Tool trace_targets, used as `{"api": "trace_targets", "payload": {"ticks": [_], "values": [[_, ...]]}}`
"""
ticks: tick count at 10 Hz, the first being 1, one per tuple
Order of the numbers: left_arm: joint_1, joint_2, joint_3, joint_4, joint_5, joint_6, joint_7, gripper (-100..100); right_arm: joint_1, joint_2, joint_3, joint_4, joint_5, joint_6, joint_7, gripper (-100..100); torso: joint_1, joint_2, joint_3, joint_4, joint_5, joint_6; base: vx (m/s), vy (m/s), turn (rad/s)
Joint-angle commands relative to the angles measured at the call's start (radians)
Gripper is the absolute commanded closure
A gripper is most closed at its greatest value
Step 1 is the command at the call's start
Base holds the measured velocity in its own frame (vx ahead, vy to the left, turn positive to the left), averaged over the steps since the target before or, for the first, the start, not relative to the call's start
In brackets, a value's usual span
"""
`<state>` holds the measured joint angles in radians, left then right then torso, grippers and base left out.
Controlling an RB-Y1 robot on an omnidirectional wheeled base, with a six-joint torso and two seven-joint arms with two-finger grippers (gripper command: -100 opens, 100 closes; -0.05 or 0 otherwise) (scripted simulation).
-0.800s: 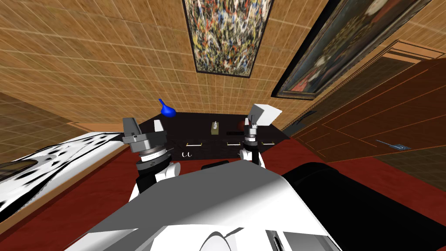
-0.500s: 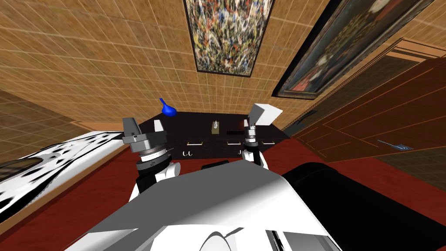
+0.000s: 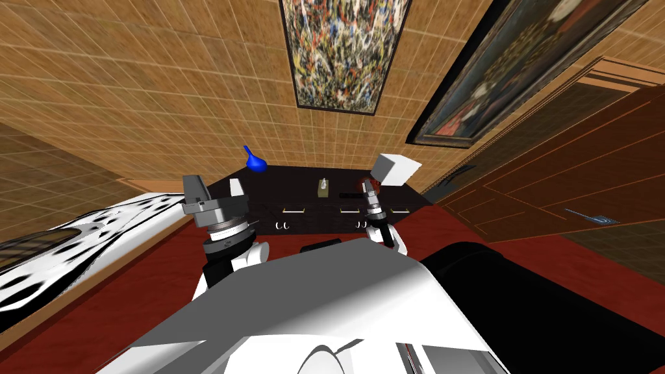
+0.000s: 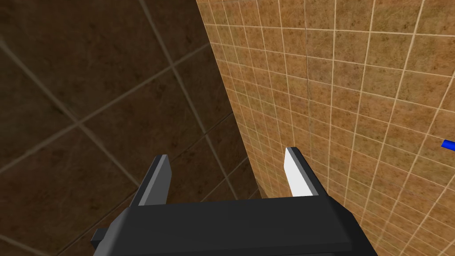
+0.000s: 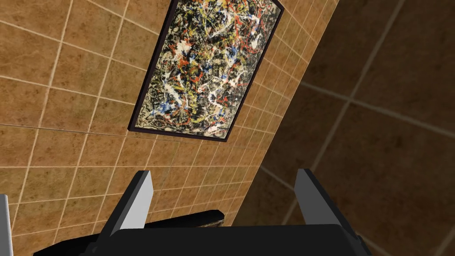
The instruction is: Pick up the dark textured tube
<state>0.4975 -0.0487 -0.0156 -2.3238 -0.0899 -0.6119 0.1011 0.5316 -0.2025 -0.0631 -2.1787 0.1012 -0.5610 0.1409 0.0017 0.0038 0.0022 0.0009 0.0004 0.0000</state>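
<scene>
Dark dresser [image 3: 292,185] against tiled wall [image 3: 162,97]; white box [image 3: 396,169] at its right end. The dark tube [image 3: 349,194] lies on top, just beside the right gripper [image 3: 368,187], fingers apart, aimed up at the wall. Judgement: tip wrist down, straddle tube crosswise, keep off the box. The left gripper [image 3: 214,182] likewise spread, well apart.

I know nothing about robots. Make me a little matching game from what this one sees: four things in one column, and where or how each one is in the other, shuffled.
Things
1. vase
2. white box
3. small tan box
4. left hand

Places or states
A. middle of the cabinet top
B. open, holding nothing
C. cabinet's left end
D. cabinet's right end

Pairs: 1-C, 2-D, 3-A, 4-B
</scene>
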Motion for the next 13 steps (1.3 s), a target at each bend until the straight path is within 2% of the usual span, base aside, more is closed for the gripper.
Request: {"api": "trace_targets", "payload": {"ticks": [1,2,4,5,6,7,8,9,10,11,12,13], "values": [[0.0,0.0,0.0,0.0,0.0,0.0,0.0,0,0.005,-0.05,-0.023,0.035,0.024,0.007,0.004,-100,0.0,0.0,0.0,0.0,0.0,0.0,-0.052,0.029,0.028],[0.0,0.0,0.0,0.0,0.0,0.0,0.0,0,0.005,-0.065,-0.023,0.035,0.024,0.007,0.004,-100,0.0,0.0,0.0,0.0,0.0,0.0,-0.035,0.021,0.018],[0.0,0.0,0.0,0.0,0.0,0.0,0.0,0,0.025,-0.137,-0.054,0.093,0.075,0.017,0.016,-100,-0.001,-0.001,-0.001,0.0,0.0,0.0,-0.056,0.041,0.054],[0.0,0.0,0.0,0.0,0.0,0.0,0.0,0,0.025,-0.164,-0.054,0.093,0.075,0.017,0.016,-100,0.001,0.001,0.0,0.0,0.0,0.0,-0.063,0.047,0.017],[0.0,0.0,0.0,0.0,0.0,0.0,0.0,0,0.036,-0.2,-0.07,0.124,0.102,0.022,0.023,-100,0.001,0.0,0.0,0.0,0.0,0.0,-0.049,0.042,0.059],[0.0,0.0,0.0,0.0,0.0,0.0,0.0,0,0.036,-0.216,-0.07,0.124,0.102,0.022,0.023,-100,0.0,0.0,0.0,0.0,0.0,0.0,-0.038,0.027,0.024],[0.0,0.0,0.0,0.0,0.0,0.0,0.0,0,0.047,-0.253,-0.086,0.158,0.13,0.027,0.031,-100,0.0,-0.001,0.0,0.0,0.0,0.0,-0.039,0.042,0.055],[0.0,0.0,0.0,0.0,0.0,0.0,0.0,0,0.047,-0.27,-0.086,0.158,0.13,0.027,0.031,-100,0.0,-0.001,-0.001,0.0,0.0,0.0,-0.035,0.03,0.024],[0.0,0.0,0.0,0.0,0.0,0.0,0.0,0,0.059,-0.309,-0.101,0.192,0.159,0.031,0.039,-100,0.0,-0.001,-0.001,0.0,0.0,0.0,-0.044,0.032,0.057],[0.0,0.0,0.0,0.0,0.0,0.0,0.0,0,0.059,-0.325,-0.101,0.192,0.159,0.031,0.039,-100,0.0,-0.001,-0.001,0.0,0.0,0.0,-0.034,0.027,0.032],[0.0,0.0,0.0,0.0,0.0,0.0,0.0,0,0.071,-0.357,-0.114,0.228,0.188,0.035,0.047,-100,0.0,-0.001,-0.001,0.0,0.0,0.0,-0.039,0.035,0.075],[0.0,0.0,0.0,0.0,0.0,0.0,0.0,0,0.071,-0.381,-0.114,0.228,0.188,0.035,0.047,-100,0.0,-0.001,-0.001,0.0,0.0,0.0,-0.03,0.035,0.034]]}}
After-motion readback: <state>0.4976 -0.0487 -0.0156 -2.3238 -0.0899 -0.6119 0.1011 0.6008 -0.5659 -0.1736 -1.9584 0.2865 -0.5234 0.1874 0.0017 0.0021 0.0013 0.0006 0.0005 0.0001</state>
